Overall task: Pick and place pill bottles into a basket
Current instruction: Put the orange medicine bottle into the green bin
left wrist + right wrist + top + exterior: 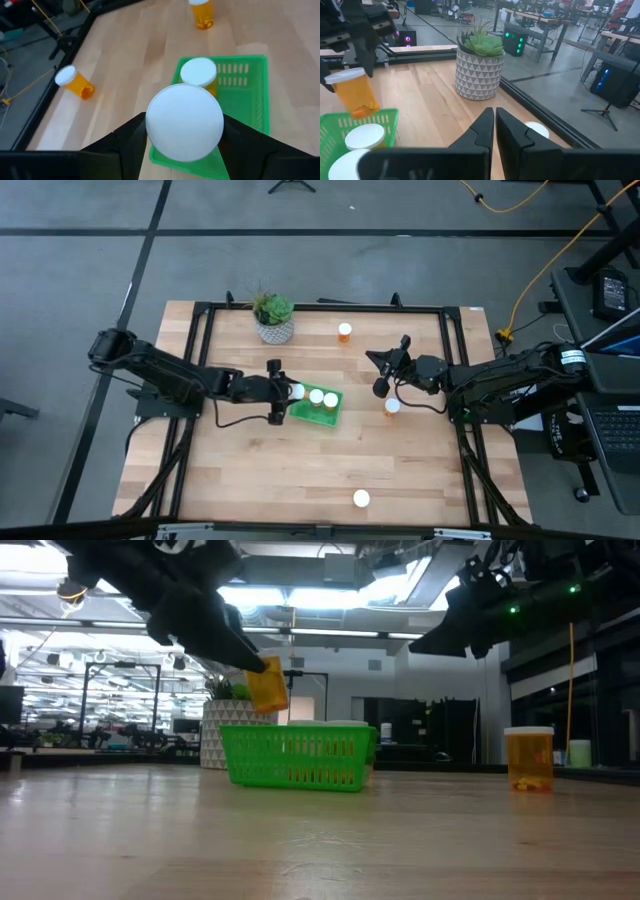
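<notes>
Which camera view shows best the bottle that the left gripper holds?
The right wrist view: the held bottle shows whole above the basket. The left wrist view shows only its cap, the low view its body, the high view a speck.

My left gripper [184, 145] has matt black plastic fingers, closed around a pill bottle [184, 122] of translucent orange plastic with a smooth, matt white cap. The basket [296, 756] is glossy bright green plastic with slotted walls. The table [260, 470] is pale wood in jointed strips, smooth with a light sheen, edged by a black metal frame [325, 307]. The plant pot [479, 73] looks matt, with a white and grey triangle pattern.
</notes>
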